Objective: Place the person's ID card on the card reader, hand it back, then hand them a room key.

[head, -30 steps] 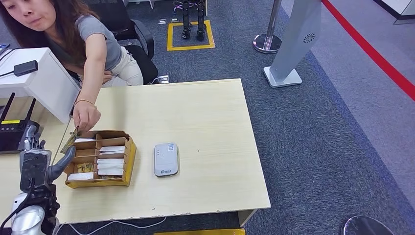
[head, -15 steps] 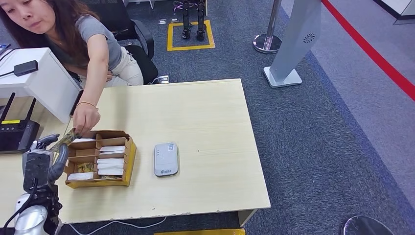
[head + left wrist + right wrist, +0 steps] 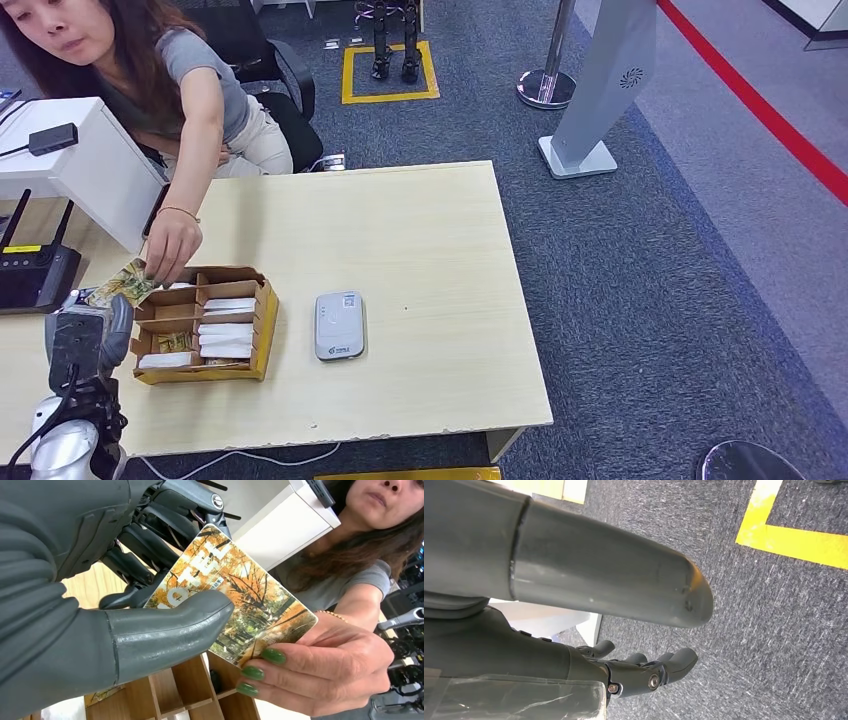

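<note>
At the table's left edge, the left hand pinches a room key between thumb and dark fingers; the person's hand grips the key's other end, beside the cardboard box of cards; the reader lies just right of the box, apart from it; down by the carpet, the right hand hangs with fingers loosely apart, holding nothing.

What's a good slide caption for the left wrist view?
Robot hand and a person's hand both hold a hotel key card.
</note>
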Robot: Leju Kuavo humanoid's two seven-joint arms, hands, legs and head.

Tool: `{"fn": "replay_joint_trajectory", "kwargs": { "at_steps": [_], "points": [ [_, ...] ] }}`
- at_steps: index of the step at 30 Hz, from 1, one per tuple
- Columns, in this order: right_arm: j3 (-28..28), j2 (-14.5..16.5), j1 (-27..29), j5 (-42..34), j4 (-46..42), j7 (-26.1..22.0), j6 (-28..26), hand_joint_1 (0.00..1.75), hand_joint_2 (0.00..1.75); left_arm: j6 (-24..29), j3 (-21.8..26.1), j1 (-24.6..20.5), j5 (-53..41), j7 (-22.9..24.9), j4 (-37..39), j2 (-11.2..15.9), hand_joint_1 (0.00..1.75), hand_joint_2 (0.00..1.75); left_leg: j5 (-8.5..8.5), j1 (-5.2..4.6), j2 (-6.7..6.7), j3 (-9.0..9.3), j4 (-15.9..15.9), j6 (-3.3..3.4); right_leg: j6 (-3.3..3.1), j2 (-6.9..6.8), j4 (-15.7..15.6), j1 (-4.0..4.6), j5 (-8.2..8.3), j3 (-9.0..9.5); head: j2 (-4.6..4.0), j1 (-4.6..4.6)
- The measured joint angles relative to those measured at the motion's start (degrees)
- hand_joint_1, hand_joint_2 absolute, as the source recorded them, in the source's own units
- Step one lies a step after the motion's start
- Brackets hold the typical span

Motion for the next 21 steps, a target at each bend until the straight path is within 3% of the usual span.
{"fn": "replay_joint_trajectory", "kwargs": {
  "at_steps": [17, 21],
  "points": [
    [0.07, 0.0, -0.05, 0.02, 0.0, -0.45, -0.19, 0.0, 0.0, 0.86, 0.0, -0.82, 0.17, -0.1, 0.86, -0.01, 1.75, 1.75, 0.0, 0.0, 0.0, 0.0, 0.0, 0.0, 0.0, 0.0, 0.0, 0.0, 0.0, 0.0, 0.0, 0.0],
    [0.05, 0.0, -0.06, 0.02, 0.0, -0.44, -0.14, 0.0, 0.0, 5.11, -0.2, -1.55, -5.07, -1.51, 0.85, -0.24, 1.75, 1.75, 0.0, 0.0, 0.0, 0.01, 0.01, 0.0, 0.0, 0.0, 0.0, 0.0, 0.0, -0.01, 0.0, -0.01]
  ]
}}
